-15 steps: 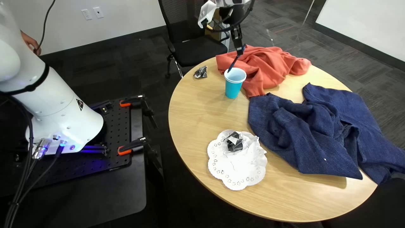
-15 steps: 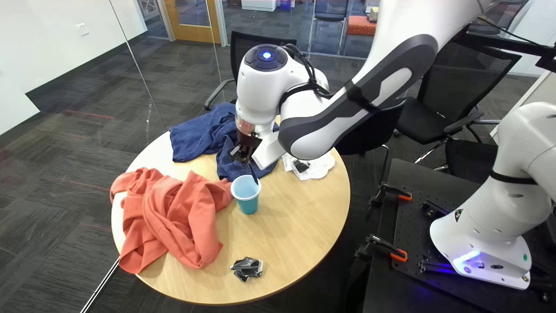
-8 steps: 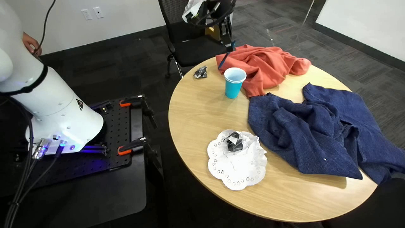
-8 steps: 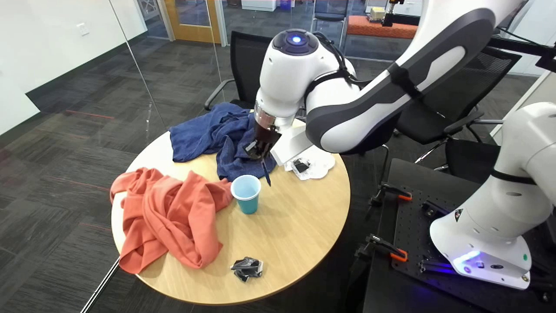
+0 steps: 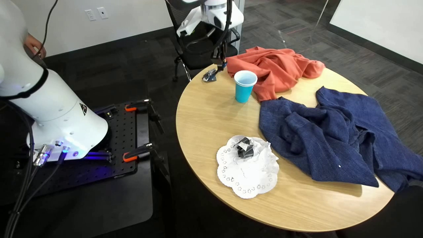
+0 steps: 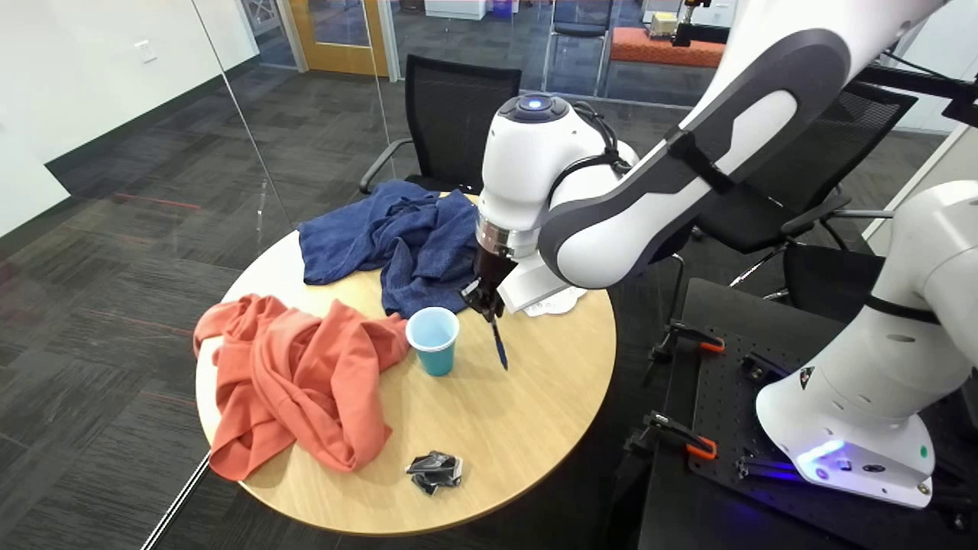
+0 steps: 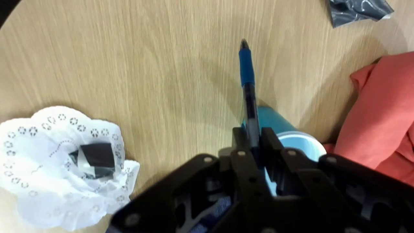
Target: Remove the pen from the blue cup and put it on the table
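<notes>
wrist view: the gripper (image 7: 254,134) filled the foreground, its fingers clamped on the pen (image 7: 249,100).
pen: it was out of the blue cup (image 6: 436,360), slanting down over the table (image 6: 535,405) in an exterior view; whether its tip touched the surface could not be told.
blue cup: it stood upright, near the pen.
orange-red cloth (image 6: 309,382): it lay crumpled near the blue cup.
black wrapper (image 6: 435,471): it sat scrunched near the table's edge.
white doily (image 5: 244,185): it bore a dark scrap (image 5: 245,148).
dark blue cloth (image 5: 330,145): it lay in folds and hung over the table's edge.
office chair (image 6: 462,114): it stood beyond the table, black and mesh-backed.
</notes>
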`<state>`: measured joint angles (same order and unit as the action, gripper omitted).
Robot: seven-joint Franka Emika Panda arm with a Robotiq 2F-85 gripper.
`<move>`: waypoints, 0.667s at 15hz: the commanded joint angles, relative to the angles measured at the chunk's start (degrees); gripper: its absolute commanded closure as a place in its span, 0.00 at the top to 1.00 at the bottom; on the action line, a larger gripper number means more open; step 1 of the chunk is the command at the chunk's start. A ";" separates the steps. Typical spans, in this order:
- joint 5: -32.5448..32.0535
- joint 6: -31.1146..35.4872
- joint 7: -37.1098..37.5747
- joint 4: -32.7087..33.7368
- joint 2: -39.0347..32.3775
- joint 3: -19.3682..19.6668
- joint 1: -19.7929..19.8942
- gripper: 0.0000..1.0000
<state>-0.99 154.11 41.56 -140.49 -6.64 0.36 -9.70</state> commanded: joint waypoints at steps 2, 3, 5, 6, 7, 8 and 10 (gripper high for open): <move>11.49 -0.36 -5.06 0.00 -4.02 -2.91 2.24 0.04; 13.57 -0.19 -5.42 0.26 -5.28 -3.20 2.40 0.04; 17.09 -0.03 -5.80 0.83 -7.83 -3.47 2.57 0.04; 19.03 0.08 -6.15 1.20 -9.15 -3.79 2.84 0.04; 20.47 0.22 -6.09 1.56 -10.49 -3.91 2.99 0.04; 22.20 0.25 -6.37 2.03 -11.81 -4.24 3.32 0.04; 24.39 0.31 -6.06 2.92 -14.08 -4.37 3.60 0.04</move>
<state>19.60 154.24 37.13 -139.76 -17.39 -2.60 -7.86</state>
